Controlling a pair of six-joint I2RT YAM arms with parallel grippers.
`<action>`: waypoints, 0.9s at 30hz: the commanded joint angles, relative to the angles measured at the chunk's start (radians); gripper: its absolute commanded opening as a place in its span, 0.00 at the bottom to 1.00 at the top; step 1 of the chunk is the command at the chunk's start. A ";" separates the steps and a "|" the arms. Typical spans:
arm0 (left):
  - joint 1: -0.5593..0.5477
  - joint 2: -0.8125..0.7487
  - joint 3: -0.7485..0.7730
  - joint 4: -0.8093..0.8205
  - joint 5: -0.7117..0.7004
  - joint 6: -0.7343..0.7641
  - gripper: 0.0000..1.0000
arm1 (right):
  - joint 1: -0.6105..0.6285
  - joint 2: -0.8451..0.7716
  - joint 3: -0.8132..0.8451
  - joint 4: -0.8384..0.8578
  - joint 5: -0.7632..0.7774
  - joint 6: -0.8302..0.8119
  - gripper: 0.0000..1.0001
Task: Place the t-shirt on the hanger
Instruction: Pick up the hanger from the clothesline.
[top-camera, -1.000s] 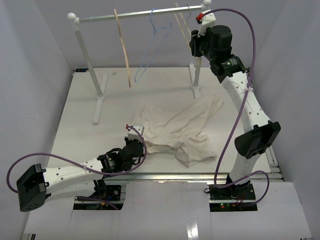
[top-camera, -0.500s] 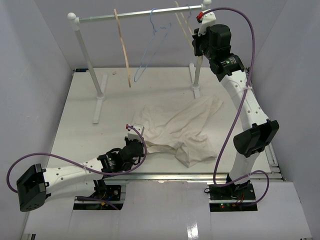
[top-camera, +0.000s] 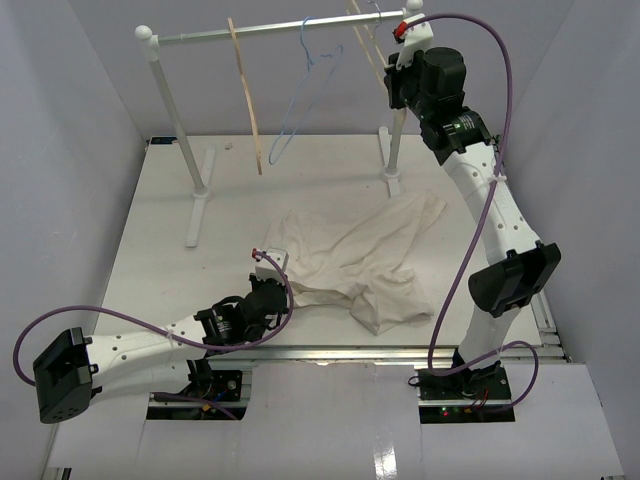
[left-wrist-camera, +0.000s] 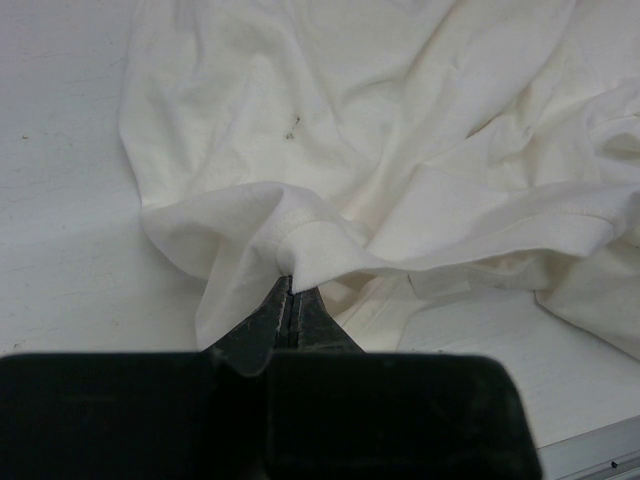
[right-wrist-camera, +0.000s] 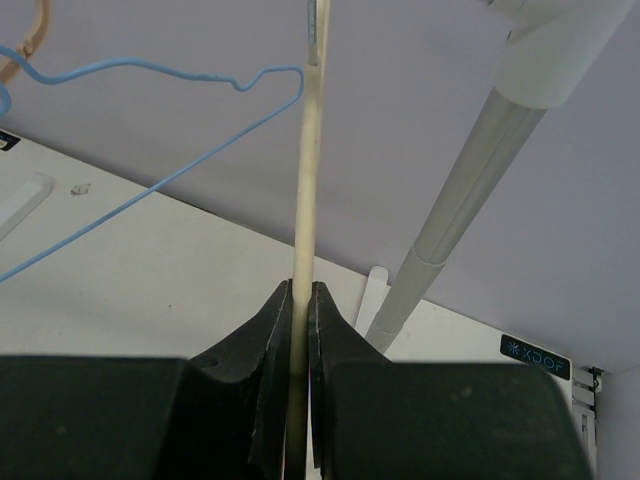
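Note:
The cream t-shirt (top-camera: 350, 262) lies wrinkled on the table, right of centre. My left gripper (top-camera: 272, 292) is low at the shirt's near left edge. In the left wrist view it (left-wrist-camera: 290, 288) is shut on a fold of the t-shirt (left-wrist-camera: 380, 150). My right gripper (top-camera: 389, 84) is raised at the right end of the rack rail. It (right-wrist-camera: 300, 292) is shut on a slim arm of the pale cream hanger (right-wrist-camera: 307, 180), which hangs on the rail (top-camera: 364, 45).
A white rack with a silver rail (top-camera: 200, 37) stands at the back of the table. A tan wooden hanger (top-camera: 246, 100) and a blue wire hanger (top-camera: 303, 95) hang on it. The rack's right post (top-camera: 395, 150) is right beside my right gripper.
My right gripper has shifted slightly up and to the right with the hanger's arm in it. The left arm and the shirt have not moved.

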 joint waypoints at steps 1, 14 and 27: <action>0.006 -0.013 0.016 0.007 -0.013 0.001 0.00 | 0.007 -0.082 -0.009 0.095 -0.005 -0.018 0.08; 0.006 -0.017 0.013 0.009 -0.009 -0.012 0.00 | 0.011 -0.278 -0.273 0.019 -0.010 0.082 0.08; 0.007 -0.014 0.023 -0.001 0.002 -0.028 0.00 | 0.218 -0.761 -0.942 -0.062 0.068 0.236 0.08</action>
